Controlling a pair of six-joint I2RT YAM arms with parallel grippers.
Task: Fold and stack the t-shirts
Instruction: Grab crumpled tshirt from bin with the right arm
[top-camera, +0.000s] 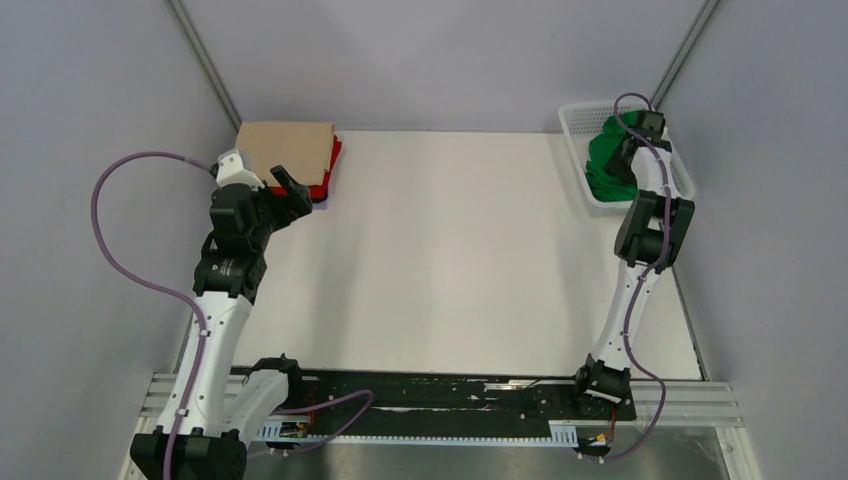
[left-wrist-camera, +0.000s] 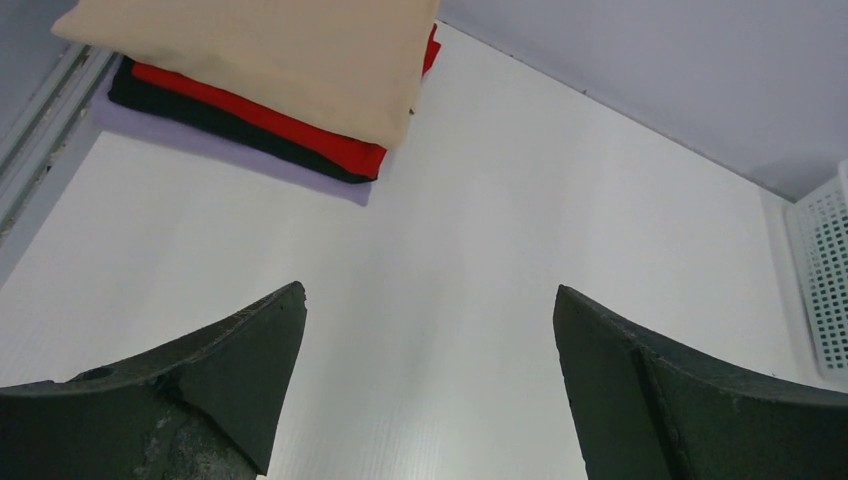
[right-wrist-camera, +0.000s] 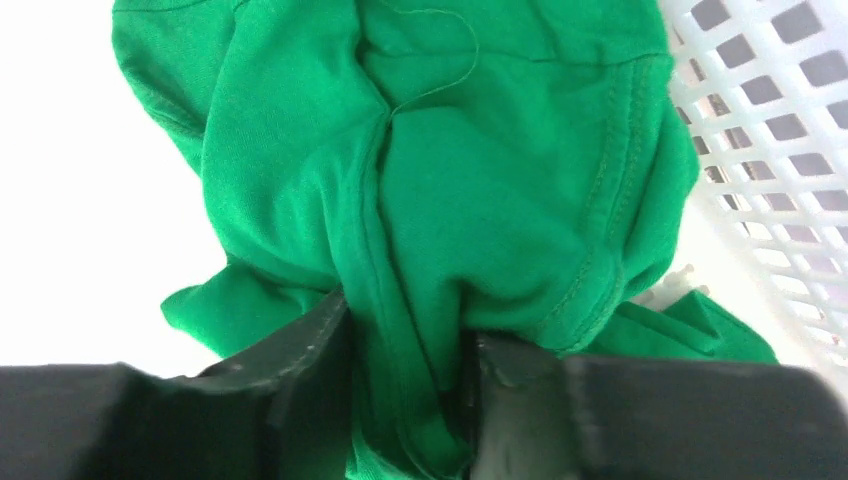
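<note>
A bright green t-shirt (top-camera: 605, 160) lies crumpled in the white mesh basket (top-camera: 578, 118) at the back right. My right gripper (top-camera: 625, 150) is down in the basket and shut on a bunched fold of the green t-shirt (right-wrist-camera: 470, 170). A stack of folded t-shirts sits at the back left: a beige one (top-camera: 286, 152) on top, then red (left-wrist-camera: 270, 112), dark (left-wrist-camera: 225, 125) and a pale lilac layer (left-wrist-camera: 200, 150). My left gripper (top-camera: 290, 185) is open and empty, just in front of the stack (left-wrist-camera: 430, 300).
The white table (top-camera: 450, 250) spreads between the stack and the basket. The basket's mesh wall (right-wrist-camera: 770, 130) is close on the right of my right gripper. Grey walls enclose the table on three sides.
</note>
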